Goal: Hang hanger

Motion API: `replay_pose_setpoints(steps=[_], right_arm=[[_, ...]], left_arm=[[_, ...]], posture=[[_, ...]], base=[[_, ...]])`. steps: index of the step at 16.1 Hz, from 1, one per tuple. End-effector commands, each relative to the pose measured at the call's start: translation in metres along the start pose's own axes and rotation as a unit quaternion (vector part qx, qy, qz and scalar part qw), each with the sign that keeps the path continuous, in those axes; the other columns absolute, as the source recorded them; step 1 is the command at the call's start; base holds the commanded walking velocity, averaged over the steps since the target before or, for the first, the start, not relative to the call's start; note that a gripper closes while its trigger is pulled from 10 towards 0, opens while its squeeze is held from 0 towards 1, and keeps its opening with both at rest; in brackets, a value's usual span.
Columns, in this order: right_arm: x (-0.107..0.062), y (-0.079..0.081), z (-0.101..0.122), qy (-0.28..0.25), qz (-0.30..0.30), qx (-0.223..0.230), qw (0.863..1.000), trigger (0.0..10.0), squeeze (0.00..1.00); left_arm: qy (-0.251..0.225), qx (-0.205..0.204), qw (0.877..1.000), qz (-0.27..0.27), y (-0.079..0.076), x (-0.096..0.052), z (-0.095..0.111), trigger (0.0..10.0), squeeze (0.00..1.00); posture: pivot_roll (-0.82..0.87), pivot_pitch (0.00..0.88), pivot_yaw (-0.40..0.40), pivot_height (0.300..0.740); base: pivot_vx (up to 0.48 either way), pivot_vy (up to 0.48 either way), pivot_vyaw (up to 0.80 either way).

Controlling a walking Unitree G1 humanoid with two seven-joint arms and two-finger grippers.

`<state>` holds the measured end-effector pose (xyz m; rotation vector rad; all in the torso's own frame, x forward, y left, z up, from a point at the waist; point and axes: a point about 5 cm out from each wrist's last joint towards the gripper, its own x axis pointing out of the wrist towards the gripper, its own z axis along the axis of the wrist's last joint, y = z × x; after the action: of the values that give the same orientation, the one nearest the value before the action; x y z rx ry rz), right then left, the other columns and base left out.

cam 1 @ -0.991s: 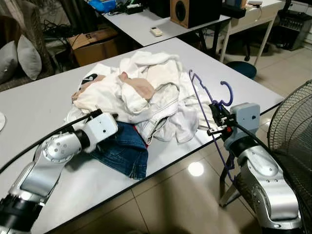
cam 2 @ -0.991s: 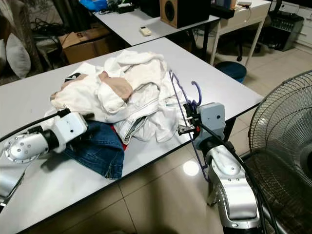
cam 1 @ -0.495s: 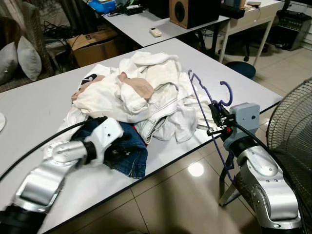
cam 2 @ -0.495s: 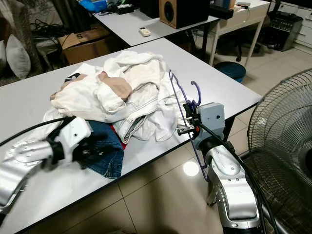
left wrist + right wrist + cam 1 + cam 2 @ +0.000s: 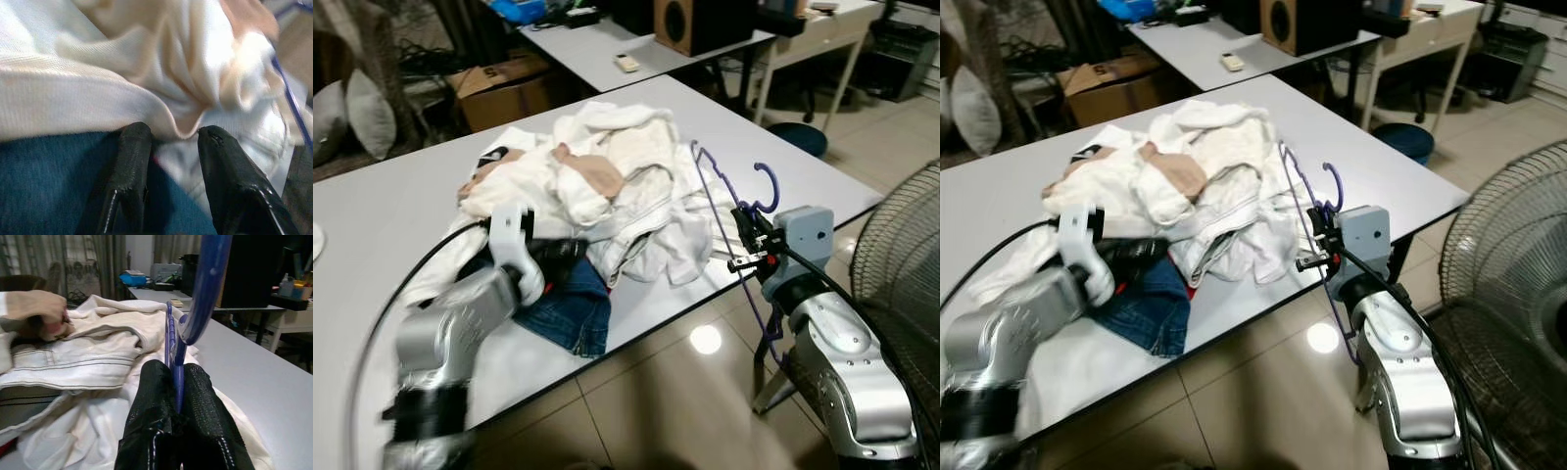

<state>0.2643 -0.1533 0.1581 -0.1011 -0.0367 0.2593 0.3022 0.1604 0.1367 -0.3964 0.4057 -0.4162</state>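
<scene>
**Left gripper swings into the pile; hanger waits in the right**

Nearest, at 3 o'clock of the left eye view, the right gripper (image 5: 745, 242) sits just off the table (image 5: 391, 196) edge, its two black fingers pinched tight on the neck of the purple hanger (image 5: 720, 211). The hanger stands upright, hook toward 12 o'clock and frame dropping below the table edge. It has not shifted over the last second.

The left arm has moved. A second ago it lay low at 8 o'clock with its wrist beside the jeans (image 5: 573, 304); now it has swung round and the left gripper (image 5: 570, 251) points toward 2 o'clock, into the clothes (image 5: 607, 176). In its wrist view the fingers (image 5: 132, 161) stand a narrow gap apart, holding nothing, tips under a fold of cream cloth where it overlaps the denim.

I judge that it is reaching for a garment to put on the hanger, so the hanging itself is not yet begun.

Hard to make out: the left arm is blurred with motion, and its fingertips are half buried, so which garment they meet is unclear. The hanger's lower bar is in plain view, left of the right gripper. Farther off at 12 o'clock, a second table carries a speaker (image 5: 700, 24); no rail or hook to hang on can be made out.
</scene>
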Motion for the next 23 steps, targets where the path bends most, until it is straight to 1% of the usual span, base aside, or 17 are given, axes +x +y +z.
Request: replay_pose_setpoints(steps=[1,2,3,4,6,8,9,12,13,15,17,18,19,20,21,22,23], right_arm=[[0.0,0.001,0.006,-0.012,0.001,0.0,1.0,10.0,0.0],[-0.001,0.001,0.006,-0.012,0.001,0.001,1.0,10.0,0.0],[-0.001,0.001,0.006,-0.012,-0.001,0.001,1.0,10.0,0.0],[-0.001,0.001,0.006,-0.013,-0.002,0.001,1.0,10.0,0.0],[-0.001,0.0,0.006,-0.014,-0.003,0.0,1.0,10.0,0.0],[-0.002,-0.001,0.006,-0.014,-0.005,-0.001,1.0,10.0,0.0],[-0.002,-0.001,0.006,-0.014,-0.005,-0.001,1.0,10.0,0.0],[-0.001,0.001,0.006,-0.015,0.0,0.0,1.0,10.0,0.0],[-0.001,0.001,0.005,-0.014,0.001,-0.001,1.0,10.0,0.0],[-0.002,0.001,0.005,-0.013,-0.001,0.0,1.0,10.0,0.0],[-0.003,0.0,0.004,-0.011,-0.002,0.0,1.0,10.0,0.0],[-0.003,0.001,0.003,-0.01,-0.002,0.0,1.0,10.0,0.0],[-0.003,0.001,0.003,-0.01,-0.002,0.0,1.0,10.0,0.0],[-0.003,0.001,0.003,-0.009,-0.001,0.0,1.0,10.0,0.0],[-0.003,0.001,0.003,-0.009,-0.001,0.001,1.0,10.0,0.0],[-0.003,0.001,0.003,-0.008,-0.001,0.001,1.0,10.0,0.0],[-0.003,0.001,0.002,-0.008,-0.001,0.001,1.0,10.0,0.0]], left_arm=[[0.014,-0.02,0.999,0.038,0.009,0.0,0.0,10.0,0.0],[0.018,-0.025,0.999,0.041,0.009,0.001,-0.001,10.0,0.0],[0.003,-0.06,0.997,0.039,0.009,0.004,0.0,10.0,0.0],[-0.025,-0.095,0.994,0.038,0.009,0.01,0.005,10.0,0.0],[-0.089,-0.116,0.988,0.04,0.007,0.012,0.021,10.0,0.0],[-0.137,-0.091,0.986,0.013,-0.003,0.006,0.04,10.0,0.0],[-0.177,-0.071,0.982,-0.009,-0.009,0.0,0.053,10.0,0.0],[-0.241,-0.046,0.969,-0.037,-0.018,-0.009,0.075,10.0,0.0],[-0.224,0.01,0.974,-0.031,-0.022,-0.01,0.078,10.0,0.0],[-0.18,0.093,0.979,-0.027,-0.023,-0.012,0.07,10.0,0.0],[-0.207,0.094,0.973,-0.028,-0.025,-0.018,0.073,10.0,0.0],[-0.192,0.118,0.974,-0.024,-0.024,-0.019,0.07,10.0,0.0],[-0.138,0.191,0.972,-0.016,-0.021,-0.018,0.059,10.0,0.0],[-0.09,0.261,0.961,0.0,-0.016,-0.018,0.048,10.0,0.0],[-0.066,0.316,0.946,0.001,-0.013,-0.02,0.043,10.0,0.0],[-0.044,0.374,0.926,0.004,-0.01,-0.024,0.041,10.0,0.0],[-0.037,0.397,0.917,0.007,-0.008,-0.026,0.041,10.0,0.0]], posture=[[-0.15,0.0,0.137,0.74],[-0.15,0.0,0.137,0.74],[-0.15,0.0,0.139,0.74],[-0.15,0.0,0.141,0.74],[-0.15,0.0,0.144,0.74],[-0.16,0.0,0.144,0.74],[-0.15,0.0,0.14,0.74],[-0.15,0.0,0.137,0.74],[-0.15,0.0,0.138,0.74],[-0.15,0.0,0.141,0.74],[-0.15,0.0,0.142,0.74],[-0.15,0.0,0.142,0.74],[-0.14,0.0,0.139,0.74],[-0.14,0.0,0.137,0.74],[-0.14,0.0,0.136,0.74],[-0.14,0.0,0.134,0.74],[-0.14,0.0,0.134,0.74]], base=[[0.0,0.0,0.0],[0.0,0.0,0.0],[0.0,0.0,0.0],[0.0,0.0,0.0],[0.0,0.0,0.0],[0.0,0.0,0.0],[0.0,0.0,0.0],[0.0,0.0,0.0],[0.0,0.0,0.0],[0.0,0.0,0.0],[0.0,0.0,0.0],[0.0,0.0,0.0],[0.0,0.0,0.0],[0.0,0.0,0.0],[0.0,0.0,0.0],[0.0,0.0,0.0],[0.0,0.0,0.0]])
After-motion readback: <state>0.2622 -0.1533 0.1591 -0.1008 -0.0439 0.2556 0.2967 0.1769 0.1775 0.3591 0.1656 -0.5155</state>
